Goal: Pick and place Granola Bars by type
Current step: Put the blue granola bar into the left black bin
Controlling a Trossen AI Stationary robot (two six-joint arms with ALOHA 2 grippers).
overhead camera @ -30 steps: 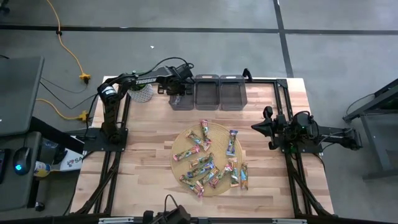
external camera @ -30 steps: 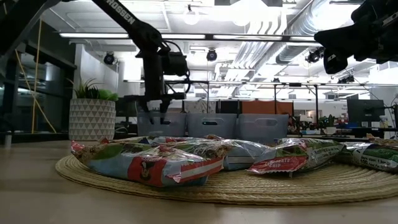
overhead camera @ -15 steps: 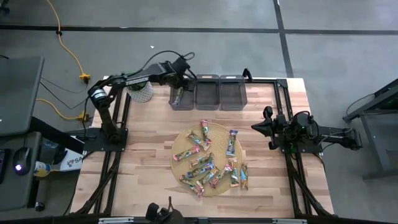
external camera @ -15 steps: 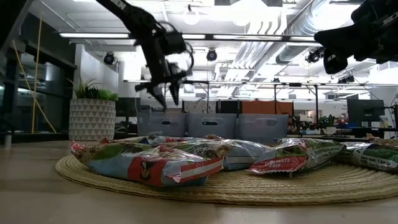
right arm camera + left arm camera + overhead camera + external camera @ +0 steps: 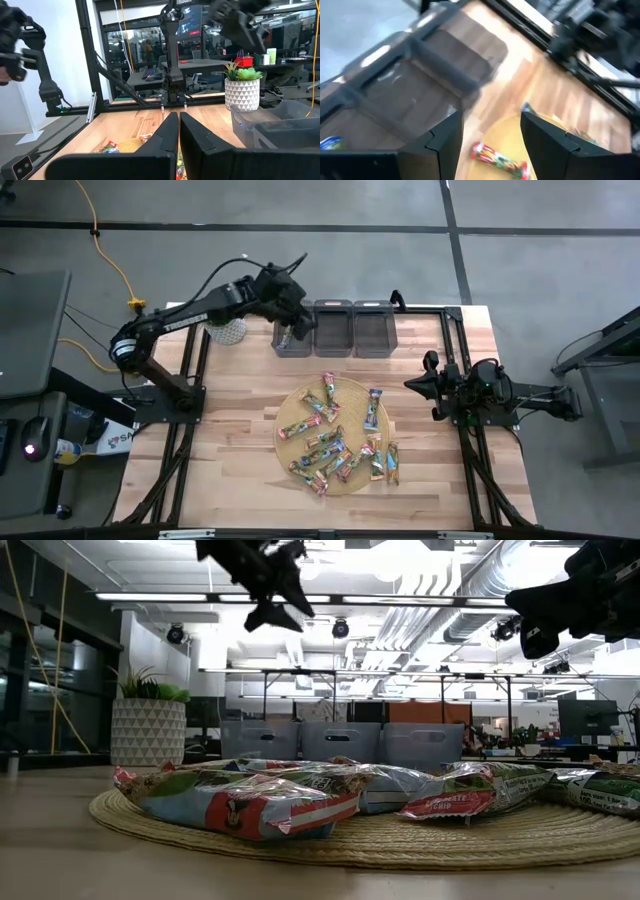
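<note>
High view: left end effector point(image 5: 291, 328) open, empty

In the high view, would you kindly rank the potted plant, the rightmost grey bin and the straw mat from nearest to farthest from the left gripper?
From the left gripper, open above the leftmost bin:
1. Potted plant, at the table's back left corner.
2. Rightmost grey bin, along the back edge.
3. Straw mat, mid-table, carrying the granola bars.

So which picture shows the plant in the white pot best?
The right wrist view: the plant is big and clear, green leaves above a patterned white pot. The low view shows it smaller at the left. From above it's just a pale round spot. The left wrist view misses it.
</note>
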